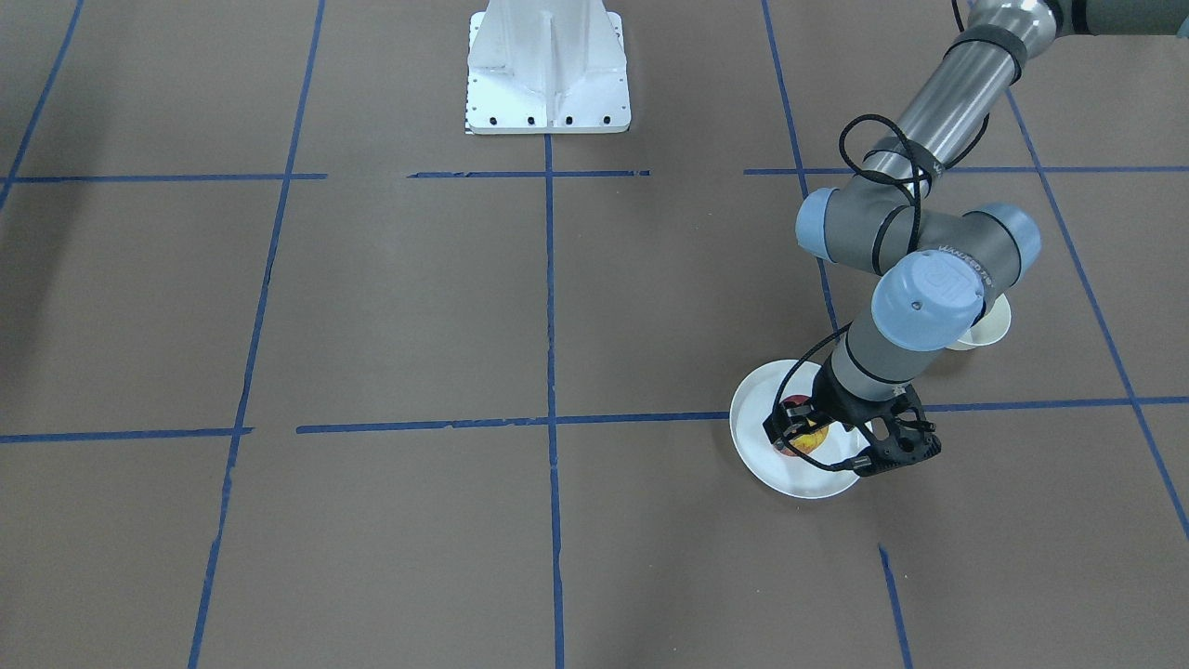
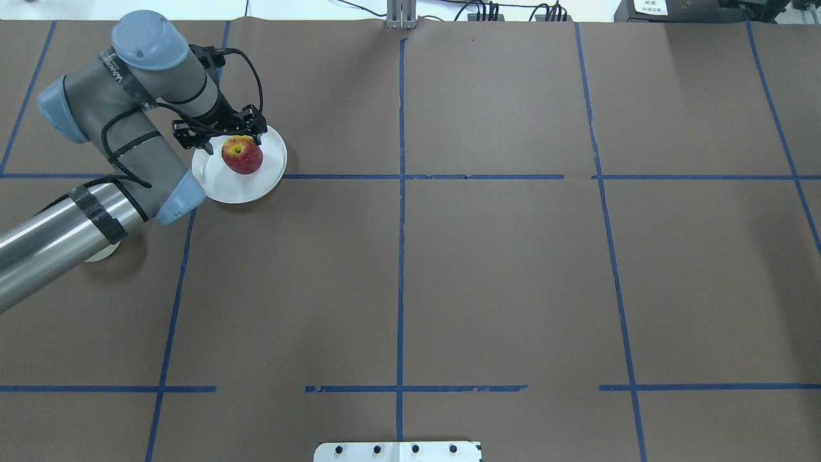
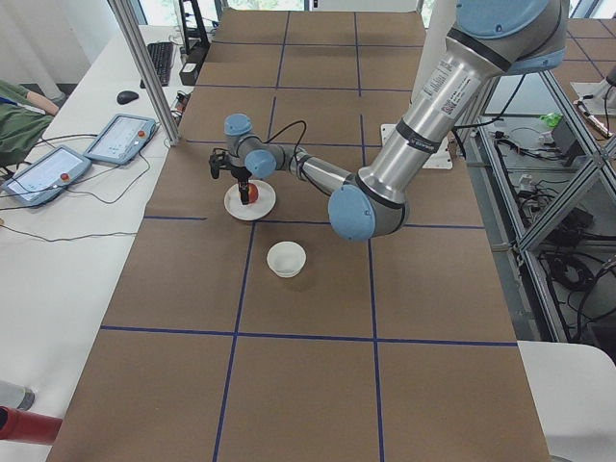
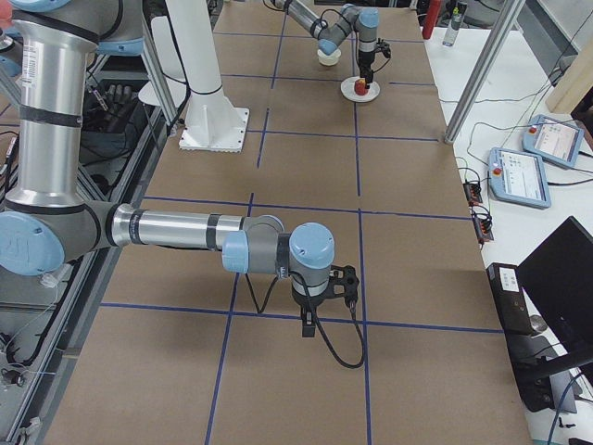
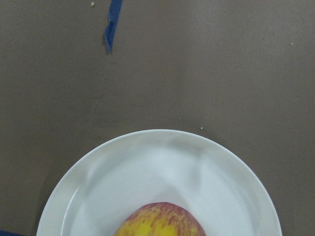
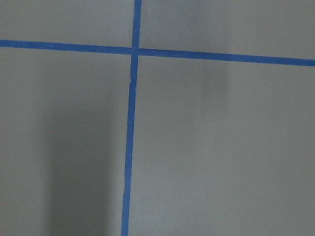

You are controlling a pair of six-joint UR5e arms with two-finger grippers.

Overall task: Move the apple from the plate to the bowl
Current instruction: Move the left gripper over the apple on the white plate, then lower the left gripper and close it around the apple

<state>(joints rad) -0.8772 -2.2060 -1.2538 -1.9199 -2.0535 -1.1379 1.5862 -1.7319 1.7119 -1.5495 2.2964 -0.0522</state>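
Note:
The red and yellow apple (image 2: 242, 155) sits on the wide white plate (image 2: 256, 183) at the table's far left. It also shows in the front view (image 1: 804, 435) and at the bottom of the left wrist view (image 5: 160, 221), on the plate (image 5: 147, 162). My left gripper (image 2: 224, 138) is open and hangs over the apple, with its fingers on either side of it. The small cream bowl (image 3: 286, 259) stands beside the plate, nearer the robot, and my left arm mostly hides it (image 1: 990, 325). My right gripper (image 4: 326, 311) shows only in the exterior right view, over bare table; it is open.
Brown paper with a blue tape grid (image 2: 401, 192) covers the table. The white robot base mount (image 1: 548, 74) stands at the middle of the robot's edge. A metal post (image 3: 144, 72) and tablets (image 3: 120, 138) are beyond the table's far side. The right wrist view shows only tape lines (image 6: 130, 123).

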